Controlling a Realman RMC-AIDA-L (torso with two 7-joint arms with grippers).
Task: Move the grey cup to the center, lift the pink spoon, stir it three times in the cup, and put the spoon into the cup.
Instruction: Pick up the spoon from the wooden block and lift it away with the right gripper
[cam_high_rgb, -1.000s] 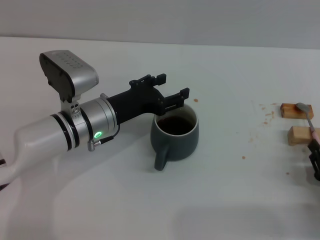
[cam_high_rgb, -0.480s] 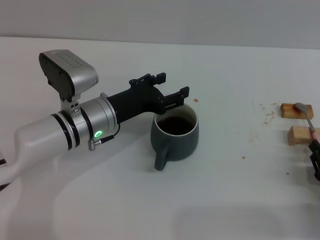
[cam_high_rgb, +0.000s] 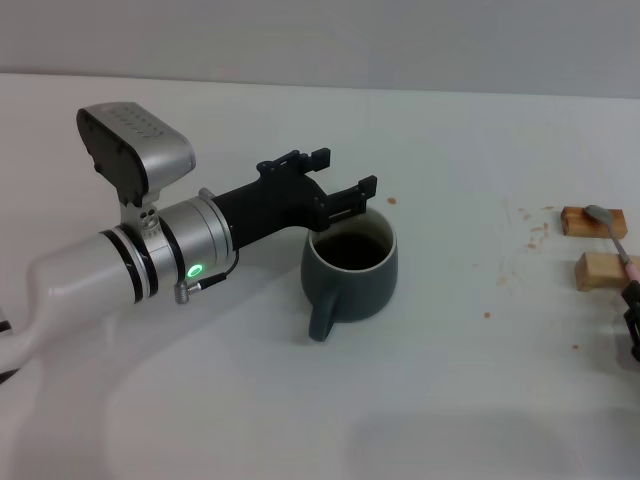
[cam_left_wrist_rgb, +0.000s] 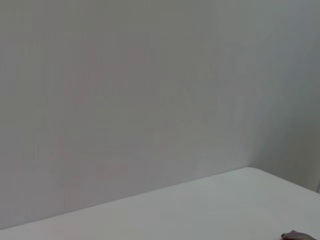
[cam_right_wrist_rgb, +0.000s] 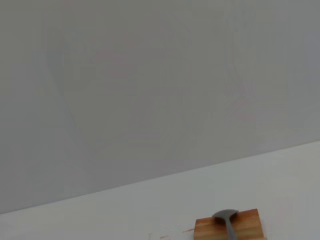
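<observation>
The grey cup (cam_high_rgb: 350, 266) stands at the middle of the table with dark liquid inside and its handle toward me. My left gripper (cam_high_rgb: 347, 170) is open, just behind the cup's far left rim and not holding it. The pink spoon (cam_high_rgb: 620, 243) lies across two wooden blocks at the far right, with its grey bowl on the far block. The spoon's bowl also shows in the right wrist view (cam_right_wrist_rgb: 226, 216). My right gripper (cam_high_rgb: 633, 315) is at the picture's right edge, by the pink end of the handle, mostly cut off.
Two small wooden blocks, the far one (cam_high_rgb: 580, 221) and the near one (cam_high_rgb: 598, 270), hold the spoon. Small brown specks (cam_high_rgb: 530, 235) lie between cup and blocks. The white table (cam_high_rgb: 460, 400) stretches in front of the cup.
Almost nothing. The left arm has stayed still by the cup. The right gripper has closed a little further.
</observation>
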